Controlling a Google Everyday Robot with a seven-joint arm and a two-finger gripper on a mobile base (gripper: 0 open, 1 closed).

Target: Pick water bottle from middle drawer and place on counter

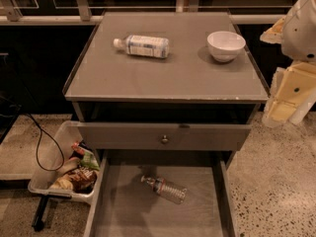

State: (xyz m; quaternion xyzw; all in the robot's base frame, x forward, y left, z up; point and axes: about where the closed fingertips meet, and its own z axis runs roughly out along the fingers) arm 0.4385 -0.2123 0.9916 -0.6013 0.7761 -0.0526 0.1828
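Observation:
The water bottle [165, 189], small, clear and ribbed with a reddish band, lies on its side on the floor of the open middle drawer [123, 211], cap pointing up-left. The counter [168, 73] is the flat grey top of the cabinet above it. My gripper [289, 95], cream and white, hangs at the right edge of the view beside the counter's right side, above and to the right of the drawer, well apart from the bottle and holding nothing that I can see.
A bottle with a wide white label [143, 46] lies on the counter's back left, and a white bowl [225, 45] stands at its back right. A drawer front with a round knob [164, 139] overhangs the open drawer. A bin of snack packs [69, 174] and a black cable [47, 147] are on the floor at left.

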